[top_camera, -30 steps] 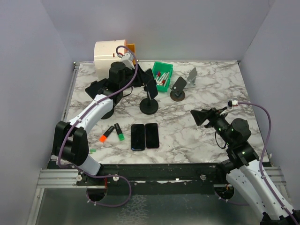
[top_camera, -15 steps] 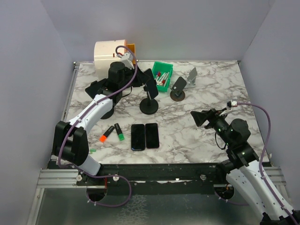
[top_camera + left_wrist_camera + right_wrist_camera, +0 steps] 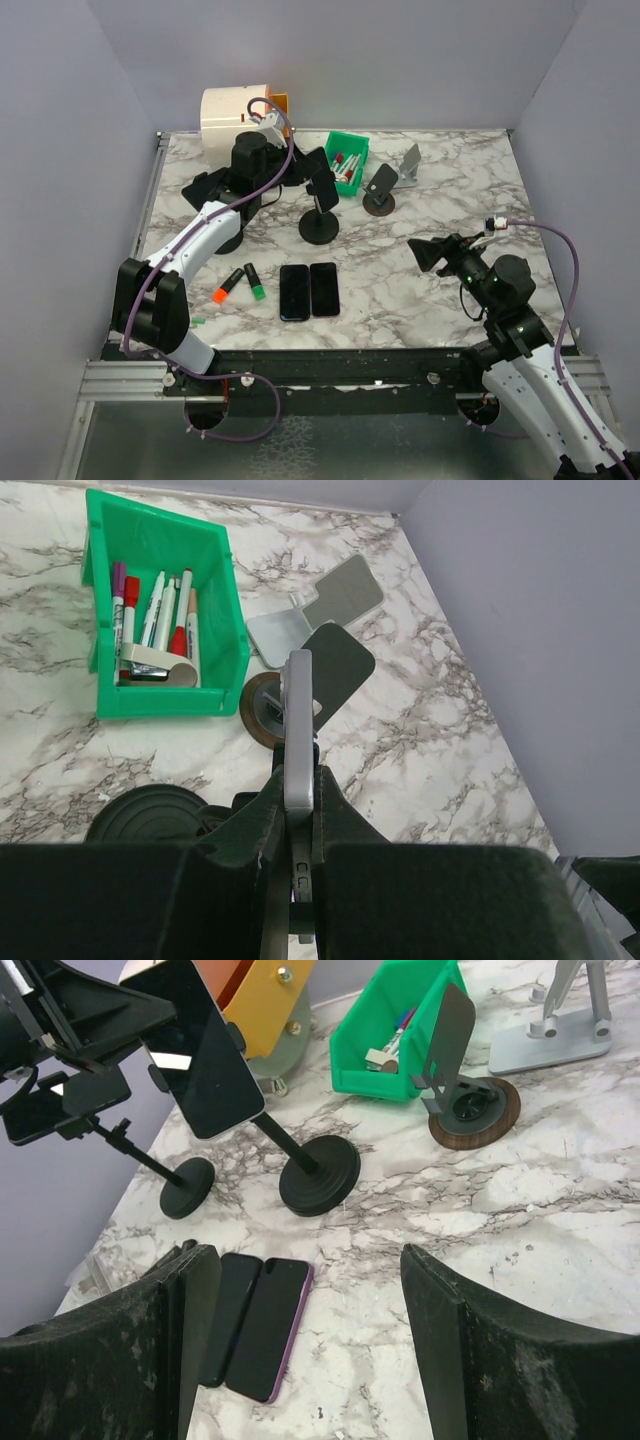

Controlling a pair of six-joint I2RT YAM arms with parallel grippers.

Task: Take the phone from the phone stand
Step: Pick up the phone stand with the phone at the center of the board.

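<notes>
left gripper (image 3: 299, 815) clamped on phone (image 3: 298, 720) edges, on stand (image 3: 319, 228) | bin (image 3: 226, 620) just beyond | right gripper (image 3: 305, 1260) apart, over bench (image 3: 400, 300), well clear

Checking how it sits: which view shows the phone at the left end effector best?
Right wrist: the phone shows its broad dark screen, tilted atop the black phone stand. Left wrist sees only its thin edge between its own fingers; top external shows a small dark shape.

Marbled table (image 3: 400, 290), plain lavender walls (image 3: 400, 60)
</notes>
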